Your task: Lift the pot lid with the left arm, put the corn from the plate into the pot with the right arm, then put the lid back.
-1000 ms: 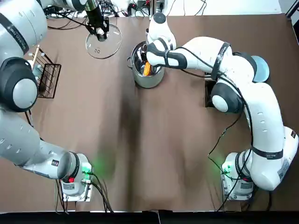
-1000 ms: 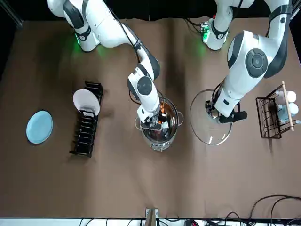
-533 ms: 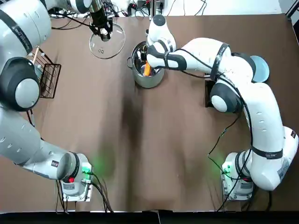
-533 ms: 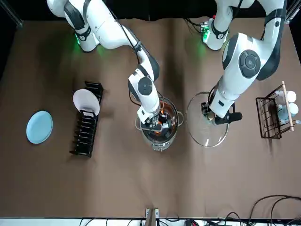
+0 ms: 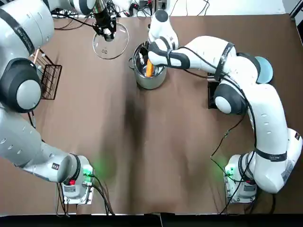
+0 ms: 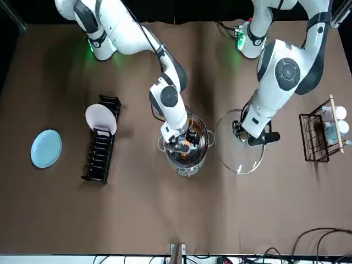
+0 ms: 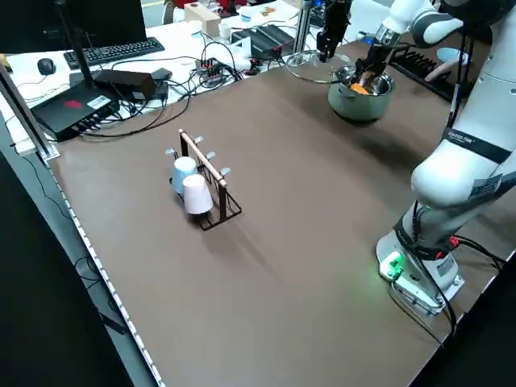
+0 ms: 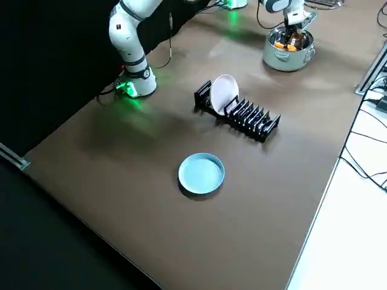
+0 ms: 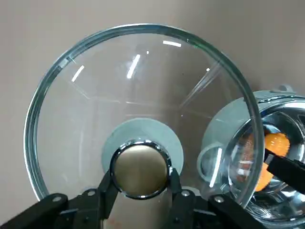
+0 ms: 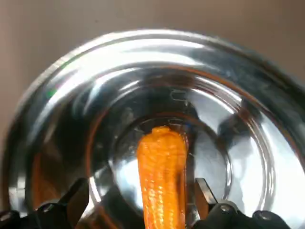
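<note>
Lid has drifted right toward the pot, clamped in my left gripper; my right gripper, fingers apart astride the corn, should rise straight out.

corn — one end cut off

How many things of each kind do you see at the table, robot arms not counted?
Plates: 2 (blue plate, white plate)
Racks: 2 (dish rack, cup rack)
Cups: 2 (blue cup, white cup)
Pot: 1
Lid: 1
Corn: 1
Total: 9
</note>
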`<action>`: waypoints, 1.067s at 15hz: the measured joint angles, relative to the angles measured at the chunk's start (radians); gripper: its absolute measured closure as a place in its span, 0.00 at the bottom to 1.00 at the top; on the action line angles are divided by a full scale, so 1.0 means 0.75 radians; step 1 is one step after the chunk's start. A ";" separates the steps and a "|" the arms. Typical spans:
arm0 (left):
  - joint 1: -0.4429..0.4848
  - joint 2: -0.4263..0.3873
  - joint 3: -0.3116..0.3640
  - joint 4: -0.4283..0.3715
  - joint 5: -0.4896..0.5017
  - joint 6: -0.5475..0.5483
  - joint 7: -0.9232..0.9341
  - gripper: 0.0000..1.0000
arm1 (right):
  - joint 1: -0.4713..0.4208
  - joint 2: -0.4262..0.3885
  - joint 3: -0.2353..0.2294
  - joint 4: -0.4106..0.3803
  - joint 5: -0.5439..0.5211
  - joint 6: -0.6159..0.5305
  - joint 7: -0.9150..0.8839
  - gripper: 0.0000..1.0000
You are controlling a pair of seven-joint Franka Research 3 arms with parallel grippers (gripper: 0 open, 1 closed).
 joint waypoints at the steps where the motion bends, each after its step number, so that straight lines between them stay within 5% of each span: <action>1: -0.004 0.004 0.000 0.000 0.000 0.005 -0.002 0.53 | 0.000 -0.017 0.000 0.005 0.001 -0.035 0.012 0.02; 11: -0.153 0.101 0.000 0.006 0.125 0.203 -0.317 0.53 | -0.162 -0.265 -0.003 0.012 0.003 -0.535 -0.073 0.00; 16: -0.318 0.239 0.001 0.136 0.206 0.229 -0.598 0.53 | -0.347 -0.394 -0.006 0.020 0.016 -0.845 -0.340 0.00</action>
